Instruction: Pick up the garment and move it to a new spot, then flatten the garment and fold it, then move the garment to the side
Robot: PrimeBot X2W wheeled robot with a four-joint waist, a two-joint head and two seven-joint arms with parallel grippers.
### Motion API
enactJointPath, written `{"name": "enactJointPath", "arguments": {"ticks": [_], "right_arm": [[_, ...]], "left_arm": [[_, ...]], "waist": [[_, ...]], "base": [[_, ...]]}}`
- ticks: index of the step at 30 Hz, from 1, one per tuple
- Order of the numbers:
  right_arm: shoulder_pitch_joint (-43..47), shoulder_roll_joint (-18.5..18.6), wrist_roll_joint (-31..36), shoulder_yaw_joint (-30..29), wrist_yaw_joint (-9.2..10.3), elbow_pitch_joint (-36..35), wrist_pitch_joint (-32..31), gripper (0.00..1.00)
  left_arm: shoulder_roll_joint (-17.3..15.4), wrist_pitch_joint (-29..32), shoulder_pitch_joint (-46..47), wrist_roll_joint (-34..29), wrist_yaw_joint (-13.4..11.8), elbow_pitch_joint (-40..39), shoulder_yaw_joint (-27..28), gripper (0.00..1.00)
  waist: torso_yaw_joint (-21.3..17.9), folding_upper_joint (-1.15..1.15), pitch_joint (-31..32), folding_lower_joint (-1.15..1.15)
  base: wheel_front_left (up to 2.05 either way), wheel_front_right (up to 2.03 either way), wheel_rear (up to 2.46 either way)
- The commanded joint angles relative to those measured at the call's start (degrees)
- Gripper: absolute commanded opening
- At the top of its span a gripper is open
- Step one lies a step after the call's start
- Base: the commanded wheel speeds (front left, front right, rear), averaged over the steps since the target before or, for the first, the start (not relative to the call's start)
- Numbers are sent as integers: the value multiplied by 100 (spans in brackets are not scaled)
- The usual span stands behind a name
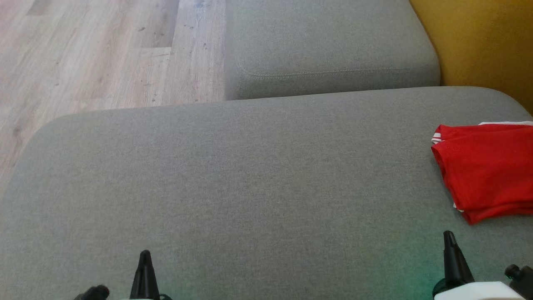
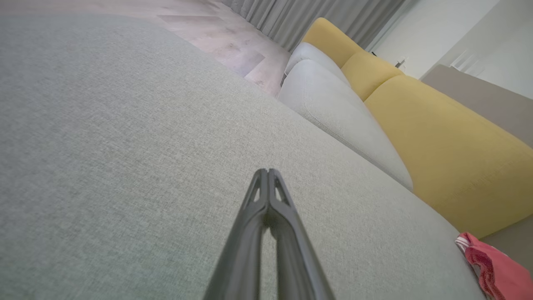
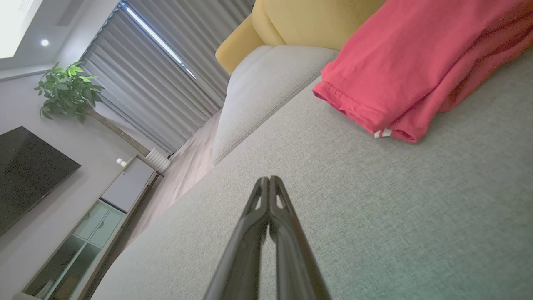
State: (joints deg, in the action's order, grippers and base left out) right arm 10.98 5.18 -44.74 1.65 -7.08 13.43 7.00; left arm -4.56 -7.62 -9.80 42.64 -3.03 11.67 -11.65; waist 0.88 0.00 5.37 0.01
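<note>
**A:** What is the head view showing?

**B:** The folded red garment (image 1: 487, 171) is lying at the right edge of the grey seat cushion (image 1: 250, 175), running out of frame. The left hand (image 1: 145, 256) is hovering at the cushion's near edge, and the right hand (image 1: 449, 237) is doing the same close to the garment.

**A:** And the left wrist view?

**B:** The left hand's fingers are pressing together tip to tip and gripping nothing. The garment is peeking in well away, below the yellow backrest (image 2: 437, 137).

**A:** And the right wrist view?

**B:** The right hand is likewise closed and carrying nothing. The garment is lying near its tips but apart from them, with a white-striped hem facing the hand.
</note>
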Motion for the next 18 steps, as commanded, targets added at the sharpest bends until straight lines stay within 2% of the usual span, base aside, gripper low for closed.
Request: {"name": "enactJointPath", "arguments": {"ticks": [1,18], "right_arm": [[-303,29,-143,3,-17,-160,-33,0],[-649,3,-1329,-148,-23,-109,-317,0]], "left_arm": [[-46,21,323,138,35,-152,155,0],[-47,306,633,1396,288,-61,493,0]], "waist": [[-1,0,-6,-1],[-23,0,-143,-1]], "base": [[0,0,0],[0,0,0]]}}
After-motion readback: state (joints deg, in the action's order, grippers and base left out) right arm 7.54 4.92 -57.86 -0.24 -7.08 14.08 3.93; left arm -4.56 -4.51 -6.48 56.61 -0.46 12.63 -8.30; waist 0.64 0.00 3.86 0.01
